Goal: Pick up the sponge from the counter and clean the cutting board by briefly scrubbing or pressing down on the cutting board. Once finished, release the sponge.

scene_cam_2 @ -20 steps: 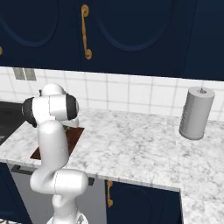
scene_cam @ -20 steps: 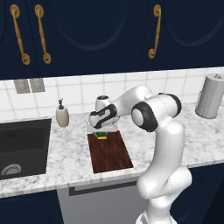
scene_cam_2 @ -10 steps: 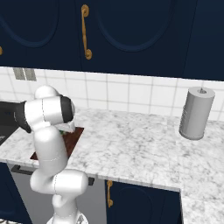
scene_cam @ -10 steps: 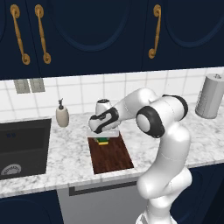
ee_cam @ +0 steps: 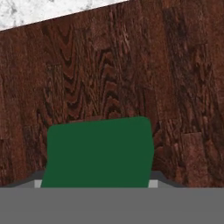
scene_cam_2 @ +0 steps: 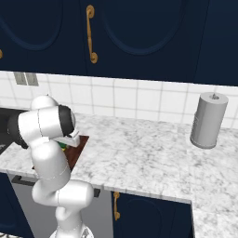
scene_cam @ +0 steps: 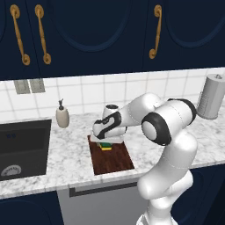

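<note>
The robot's claw (scene_cam: 105, 141) presses the sponge (scene_cam: 105, 146) onto the far end of the cutting board (scene_cam: 111, 157), which lies on the marble table (scene_cam: 66, 151) between the sink (scene_cam: 22, 147) on the left and the arm's base on the right. In the left base view the sponge's yellow base meets the wood directly beneath the hand, green layer above it. The hand view looks straight down the claw at the green face of the sponge (ee_cam: 100, 153) against the dark grain of the board (ee_cam: 109, 70), with a sliver of table (ee_cam: 39, 11) at the board's far edge. The fingertips are hidden behind the sponge, but it sits square between them, so the claw looks closed on it, at about the sponge's width.

By these pictures the pick-up is done and the sponge is on the board, so the cleaning step appears under way. What seems left is a brief scrub or press, then opening the claw to let the sponge go. From the right base view the arm's own bulk covers most of the contact, with only a corner of the board (scene_cam_2: 76, 151) showing. A soap bottle (scene_cam: 62, 117) stands by the wall on the far left, a paper-towel roll (scene_cam: 212, 96) far right.
</note>
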Available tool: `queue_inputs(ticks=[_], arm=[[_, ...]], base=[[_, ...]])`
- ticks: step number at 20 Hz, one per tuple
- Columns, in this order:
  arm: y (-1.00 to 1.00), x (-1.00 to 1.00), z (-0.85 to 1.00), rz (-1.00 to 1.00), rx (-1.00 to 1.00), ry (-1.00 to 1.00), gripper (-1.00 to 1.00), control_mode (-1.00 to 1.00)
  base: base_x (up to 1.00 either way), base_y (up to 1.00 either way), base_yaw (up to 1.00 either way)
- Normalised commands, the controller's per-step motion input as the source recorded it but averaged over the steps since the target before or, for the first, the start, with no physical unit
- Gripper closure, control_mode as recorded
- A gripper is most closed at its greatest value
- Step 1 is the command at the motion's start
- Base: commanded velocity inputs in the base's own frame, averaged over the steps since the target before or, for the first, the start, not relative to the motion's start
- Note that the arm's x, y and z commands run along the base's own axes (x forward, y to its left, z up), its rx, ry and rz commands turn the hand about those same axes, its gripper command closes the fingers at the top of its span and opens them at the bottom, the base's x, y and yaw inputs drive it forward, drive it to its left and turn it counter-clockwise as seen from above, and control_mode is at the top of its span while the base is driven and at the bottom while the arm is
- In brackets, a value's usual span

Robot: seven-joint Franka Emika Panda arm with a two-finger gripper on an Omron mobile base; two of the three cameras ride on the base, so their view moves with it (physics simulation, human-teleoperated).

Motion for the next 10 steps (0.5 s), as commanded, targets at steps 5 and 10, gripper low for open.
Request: queue_inputs(ticks=[5, 10], arm=[[-0.01, -0.87, -0.91, 0.0, 0.0, 0.0, 1.0, -1.0], [-0.15, -0.98, -0.78, 0.0, 0.0, 0.0, 1.0, -1.0]], base=[[0.0, 0.0, 0.0], [0.0, 0.0, 0.0]])
